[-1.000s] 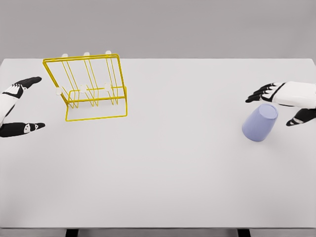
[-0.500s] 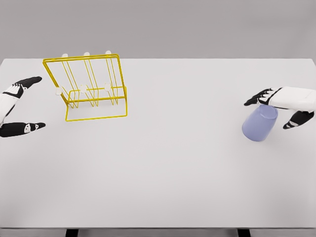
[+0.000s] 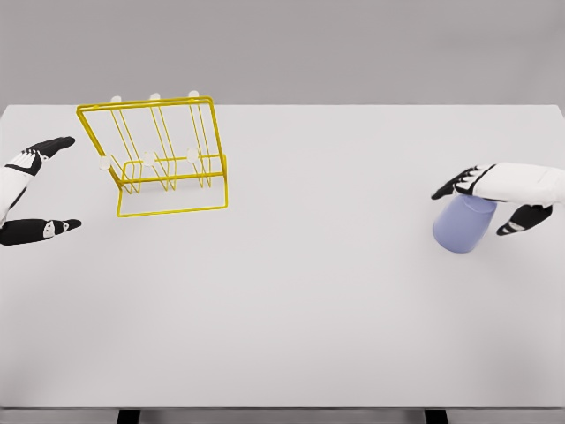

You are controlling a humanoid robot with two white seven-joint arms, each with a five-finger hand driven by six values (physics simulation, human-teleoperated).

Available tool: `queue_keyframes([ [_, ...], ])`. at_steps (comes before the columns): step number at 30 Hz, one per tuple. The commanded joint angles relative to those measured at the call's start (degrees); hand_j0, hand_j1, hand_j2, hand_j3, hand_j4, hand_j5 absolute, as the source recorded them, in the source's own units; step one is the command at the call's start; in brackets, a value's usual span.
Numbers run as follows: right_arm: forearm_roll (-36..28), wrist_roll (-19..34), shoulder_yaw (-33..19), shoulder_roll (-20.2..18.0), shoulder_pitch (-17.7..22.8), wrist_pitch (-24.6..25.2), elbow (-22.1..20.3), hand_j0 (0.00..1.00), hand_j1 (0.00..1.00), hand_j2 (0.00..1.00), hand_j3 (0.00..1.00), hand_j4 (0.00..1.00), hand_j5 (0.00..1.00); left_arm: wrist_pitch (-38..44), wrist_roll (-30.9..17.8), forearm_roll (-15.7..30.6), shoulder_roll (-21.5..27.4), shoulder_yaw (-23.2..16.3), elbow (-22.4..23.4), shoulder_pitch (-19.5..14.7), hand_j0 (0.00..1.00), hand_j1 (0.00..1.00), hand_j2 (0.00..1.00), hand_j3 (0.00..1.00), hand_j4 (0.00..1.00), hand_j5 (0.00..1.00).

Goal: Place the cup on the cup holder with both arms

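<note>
Lavender cup standing at the surface's right end; my right robot hand hangs over its upper end, fingers spread, thumb low on the near side, not closed on anything that I can see. Risk as I judge it: closing from this angle could pinch the rounded wall off-centre and push the cup away, or tip it. Wrist comes in level from the right edge. Left robot hand waits released at the far left, just beside the yellow wire rack, pegs bare. Cup and rack well apart.
</note>
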Motion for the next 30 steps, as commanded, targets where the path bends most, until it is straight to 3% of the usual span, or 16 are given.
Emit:
queue_keyframes([
  [1,-0.3,0.0,0.0,-0.1,0.0,0.1,-0.1,0.78,0.78,0.78,0.78,0.78,0.78,0.0,0.0,0.4,0.1,0.0,0.0,0.0,1.0,1.0,1.0,1.0,1.0,1.0],
  [4,-0.3,0.0,0.0,-0.1,-0.4,0.1,-0.5,0.78,0.78,0.78,0.78,0.78,0.78,0.0,0.0,0.2,0.2,0.1,0.1,0.0,1.0,1.0,1.0,1.0,1.0,1.0],
  [10,-0.3,0.0,0.0,-0.1,-0.4,0.1,-2.0,0.56,0.56,0.56,0.56,0.56,0.56,0.0,0.1,0.2,0.1,0.1,0.0,0.0,1.0,1.0,1.0,1.0,1.0,1.0],
  [17,-0.6,0.0,-0.1,0.4,-1.3,0.1,-2.1,0.48,0.48,0.48,0.48,0.48,0.48,0.0,0.0,0.2,0.1,0.1,0.0,0.0,1.0,1.0,1.0,1.0,1.0,1.0],
  [22,-0.6,0.0,-0.1,2.8,-3.8,0.1,-2.1,0.48,0.48,0.48,0.48,0.48,0.48,0.0,0.0,0.2,0.1,0.2,0.0,0.0,1.0,1.0,1.0,1.0,1.0,1.0],
  [30,-0.5,0.0,-0.1,4.4,-4.6,0.1,-5.8,0.38,0.38,0.38,0.38,0.38,0.38,0.0,0.0,0.2,0.1,0.2,0.0,0.0,1.0,1.0,1.0,1.0,1.0,1.0],
])
